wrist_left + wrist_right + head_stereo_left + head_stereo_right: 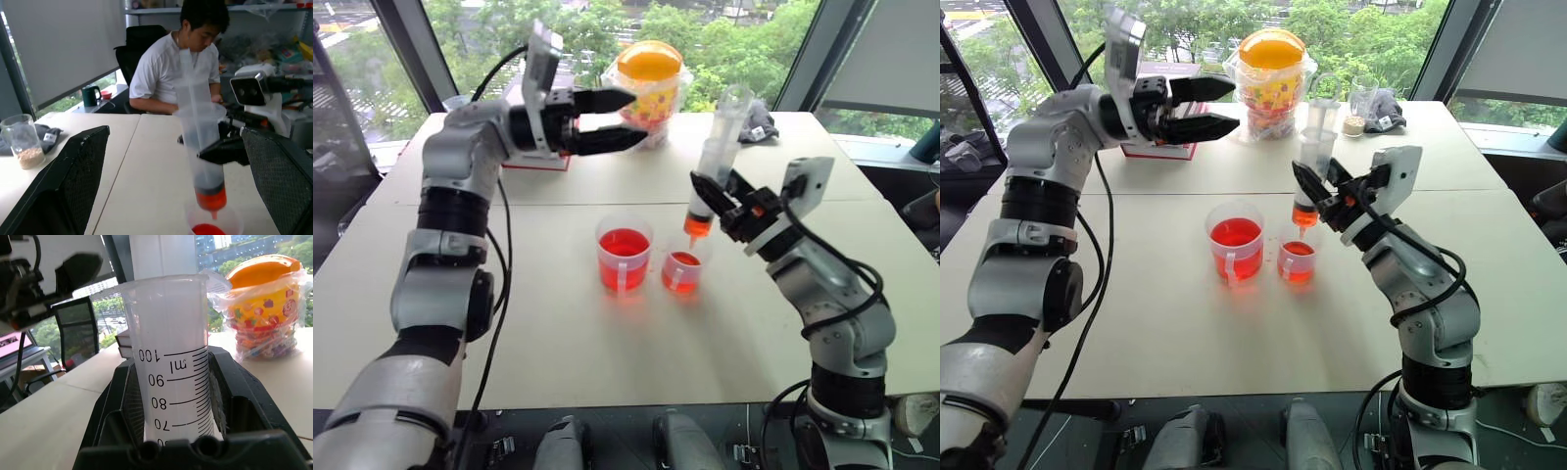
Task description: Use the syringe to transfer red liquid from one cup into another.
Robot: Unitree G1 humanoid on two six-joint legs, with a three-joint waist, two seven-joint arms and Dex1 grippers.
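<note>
Left eye view, clear ribbed syringe (pixel 718 162) in right gripper (pixel 717 199), orange tip

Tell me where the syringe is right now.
In the left eye view the syringe stands right of centre, clamped in the right gripper, its orange tip just above the smaller cup, beside the larger cup.

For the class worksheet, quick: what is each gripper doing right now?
Left gripper: open, holding nothing.
Right gripper: closed on the syringe.
</note>
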